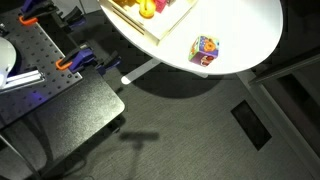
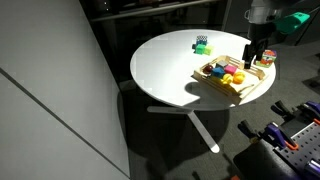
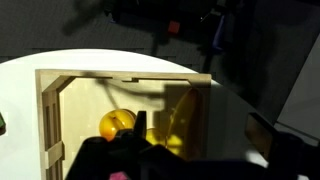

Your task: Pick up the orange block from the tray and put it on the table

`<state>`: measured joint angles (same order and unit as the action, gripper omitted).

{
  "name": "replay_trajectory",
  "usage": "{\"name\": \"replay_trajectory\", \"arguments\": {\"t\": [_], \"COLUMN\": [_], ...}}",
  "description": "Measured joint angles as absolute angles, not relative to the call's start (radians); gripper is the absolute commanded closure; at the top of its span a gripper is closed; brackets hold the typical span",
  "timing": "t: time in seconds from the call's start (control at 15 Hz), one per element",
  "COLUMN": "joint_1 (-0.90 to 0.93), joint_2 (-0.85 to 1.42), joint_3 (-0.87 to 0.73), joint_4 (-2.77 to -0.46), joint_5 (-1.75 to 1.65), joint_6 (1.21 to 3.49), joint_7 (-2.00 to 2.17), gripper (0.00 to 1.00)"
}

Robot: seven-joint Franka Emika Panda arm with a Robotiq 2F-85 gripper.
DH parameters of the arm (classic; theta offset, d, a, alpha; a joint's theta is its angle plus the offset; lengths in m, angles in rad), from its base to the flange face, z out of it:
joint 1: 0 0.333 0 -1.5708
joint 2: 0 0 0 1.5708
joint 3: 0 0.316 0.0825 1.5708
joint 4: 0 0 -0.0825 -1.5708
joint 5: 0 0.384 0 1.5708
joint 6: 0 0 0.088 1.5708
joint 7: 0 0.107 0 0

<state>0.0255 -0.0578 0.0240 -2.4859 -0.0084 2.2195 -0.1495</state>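
Note:
The light-wood tray point(image 2: 228, 84) lies on the right part of the round white table point(image 2: 170, 70). It holds several small coloured pieces. A small round orange piece shows near the tray's middle, beside a yellow one. My gripper point(image 2: 253, 60) hangs just above the far right end of the tray. In the wrist view the gripper point(image 3: 198, 128) is open and empty, with its fingers spread over the tray point(image 3: 50, 110) and yellow pieces point(image 3: 117, 122) below. The orange block is not clear in the wrist view. An exterior view shows the tray's corner point(image 1: 165, 25), without the gripper.
A multicoloured cube point(image 2: 201, 44) stands on the table away from the tray and also shows in an exterior view point(image 1: 205, 49). A grey perforated metal plate point(image 1: 40, 60) with orange clamps sits beside the table. A dark wall panel stands on one side.

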Motion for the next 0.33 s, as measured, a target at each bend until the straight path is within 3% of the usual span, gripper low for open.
{"name": "replay_trajectory", "arguments": {"t": [0.33], "joint_1": [0.026], "joint_2": [-0.096], "joint_3": [0.01], "joint_4": [-2.518], "joint_5": [-0.008], "joint_6": [2.262], "joint_7": [-0.15], "gripper": [0.0]}}
